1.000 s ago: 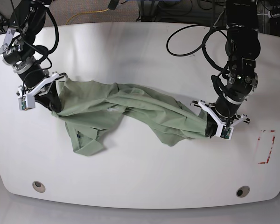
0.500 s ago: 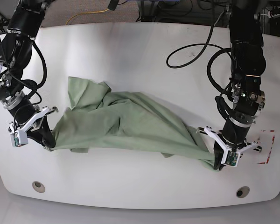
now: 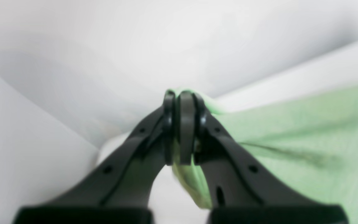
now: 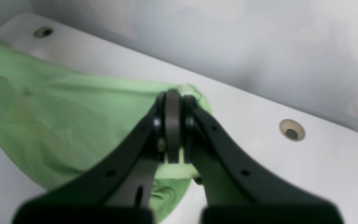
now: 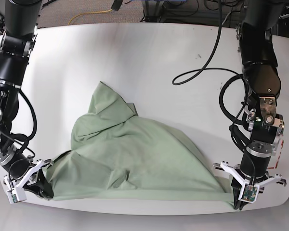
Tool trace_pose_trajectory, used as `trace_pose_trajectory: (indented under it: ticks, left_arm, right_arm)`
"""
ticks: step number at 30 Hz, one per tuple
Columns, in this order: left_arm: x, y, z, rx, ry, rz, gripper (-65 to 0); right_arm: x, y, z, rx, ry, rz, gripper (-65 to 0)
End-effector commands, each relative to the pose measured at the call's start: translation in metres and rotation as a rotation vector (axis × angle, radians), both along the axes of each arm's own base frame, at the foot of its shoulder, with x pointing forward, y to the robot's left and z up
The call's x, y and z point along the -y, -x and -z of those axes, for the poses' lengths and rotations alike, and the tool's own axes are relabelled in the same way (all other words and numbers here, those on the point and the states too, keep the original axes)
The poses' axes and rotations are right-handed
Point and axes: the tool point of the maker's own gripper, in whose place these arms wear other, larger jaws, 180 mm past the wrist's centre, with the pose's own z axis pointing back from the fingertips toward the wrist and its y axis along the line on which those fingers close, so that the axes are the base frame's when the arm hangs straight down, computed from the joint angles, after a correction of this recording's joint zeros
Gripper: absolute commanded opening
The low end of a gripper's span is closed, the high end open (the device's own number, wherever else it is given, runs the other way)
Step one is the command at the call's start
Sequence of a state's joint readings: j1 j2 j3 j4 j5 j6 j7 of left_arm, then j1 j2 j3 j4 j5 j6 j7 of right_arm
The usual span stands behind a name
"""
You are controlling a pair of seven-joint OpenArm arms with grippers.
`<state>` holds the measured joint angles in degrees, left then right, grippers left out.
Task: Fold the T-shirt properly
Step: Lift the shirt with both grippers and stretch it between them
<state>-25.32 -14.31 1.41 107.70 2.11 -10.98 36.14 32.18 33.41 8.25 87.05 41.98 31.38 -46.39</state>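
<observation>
The pale sage-green T-shirt (image 5: 135, 159) is held up over the white table (image 5: 149, 62), with one straight edge stretched in the air between my grippers and a bunched hump at the back left. My left gripper (image 5: 237, 199) is shut on the shirt's front right corner; the left wrist view shows its fingers (image 3: 180, 124) pinching green fabric (image 3: 291, 130). My right gripper (image 5: 44, 190) is shut on the front left corner; the right wrist view shows its fingers (image 4: 172, 124) clamped on the cloth (image 4: 57, 118). Collar, logo and tag do not show.
A black cable (image 5: 202, 72) loops over the table at the back right. A red marking (image 5: 278, 161) sits at the right edge behind the left arm. A round hole (image 4: 291, 130) in the tabletop lies near the right gripper.
Both grippers have pulled the shirt toward the table's front edge, still holding it. The stretched edge has moved forward and the cloth has spread out wider behind it.
</observation>
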Motion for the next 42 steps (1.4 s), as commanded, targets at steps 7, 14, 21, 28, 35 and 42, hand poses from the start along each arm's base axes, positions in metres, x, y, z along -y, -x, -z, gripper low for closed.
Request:
trace_pose_trajectory:
  ticks: [7,14,21,28,35,42]
  left_arm:
    - [-0.02,-0.006,-0.091,0.133,-0.01,-0.078,-65.0]
    - [-0.026,-0.004,-0.138,0.194,-0.018,-0.106,-65.0]
    - [-0.022,-0.003,-0.137,0.133,-0.098,-0.1,-65.0]
    - [-0.011,0.0,-0.09,-0.005,-0.207,-0.06,-65.0]
    - [0.023,0.013,-0.008,-0.171,-0.241,0.049,-65.0]
    - [0.043,0.035,0.064,-0.329,-0.189,0.111,-65.0]
  right_arm:
    - [0.011,-0.031,-0.103,0.155,0.06,0.007,-65.0]
    - [0.003,-0.032,-0.176,0.265,0.15,-0.007,-65.0]
    - [0.005,-0.022,-0.2,0.296,0.207,0.004,-65.0]
    - [0.013,-0.015,-0.155,0.233,0.199,0.011,-65.0]
    - [0.022,0.001,-0.095,0.147,0.126,0.016,-65.0]
    - [0.035,0.026,-0.034,0.047,0.082,0.047,-65.0]
